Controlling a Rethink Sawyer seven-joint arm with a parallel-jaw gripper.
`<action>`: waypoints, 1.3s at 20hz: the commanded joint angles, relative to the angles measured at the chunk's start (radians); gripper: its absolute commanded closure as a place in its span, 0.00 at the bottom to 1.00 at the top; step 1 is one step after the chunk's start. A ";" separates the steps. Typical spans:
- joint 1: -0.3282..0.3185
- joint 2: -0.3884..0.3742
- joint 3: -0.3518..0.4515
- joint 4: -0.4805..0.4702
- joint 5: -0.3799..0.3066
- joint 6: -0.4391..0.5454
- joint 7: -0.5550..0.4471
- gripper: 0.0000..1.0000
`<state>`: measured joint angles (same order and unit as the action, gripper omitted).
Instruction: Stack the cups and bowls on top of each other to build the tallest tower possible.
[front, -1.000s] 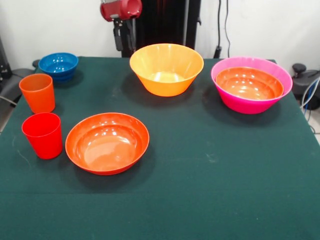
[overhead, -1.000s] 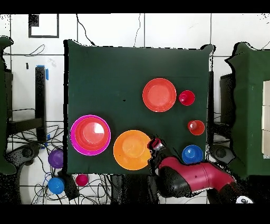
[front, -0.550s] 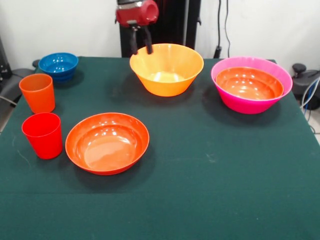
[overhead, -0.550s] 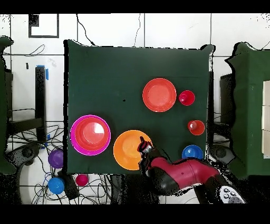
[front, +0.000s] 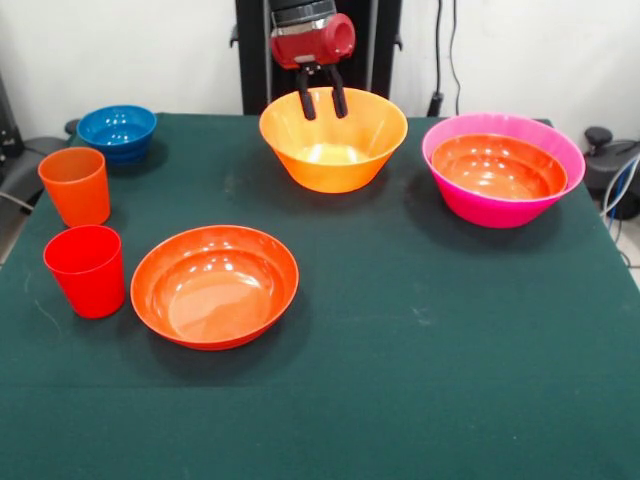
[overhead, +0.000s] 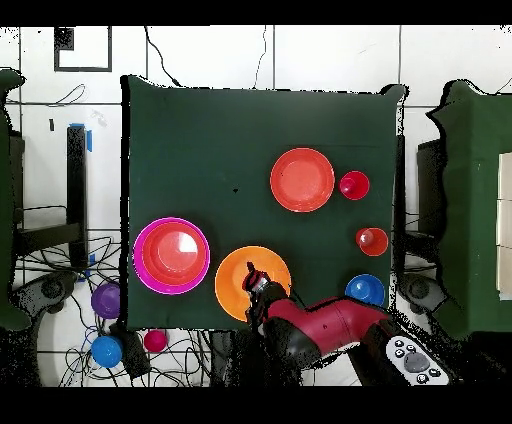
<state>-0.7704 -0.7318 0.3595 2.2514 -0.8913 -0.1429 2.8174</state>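
Above the middle of the yellow-orange bowl (front: 333, 138), the gripper (front: 322, 103) hangs with its two fingers apart and pointing down, holding nothing. To grip well, it should probably straddle the thin rim squarely before closing. That bowl sits upright, mouth up, axis vertical, at the table's (front: 420, 330) far edge, beside the tower (front: 503, 168): a pink bowl holding a red-orange one.
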 joint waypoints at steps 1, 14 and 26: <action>-0.001 0.023 0.004 -0.056 -0.054 0.036 -0.044 0.00; -0.192 -0.144 0.204 0.072 -0.007 0.208 -0.122 0.00; -0.069 0.042 0.017 -0.100 -0.135 0.069 -0.059 0.00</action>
<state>-0.9082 -0.8143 0.4187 2.2498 -0.9299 -0.0576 2.8174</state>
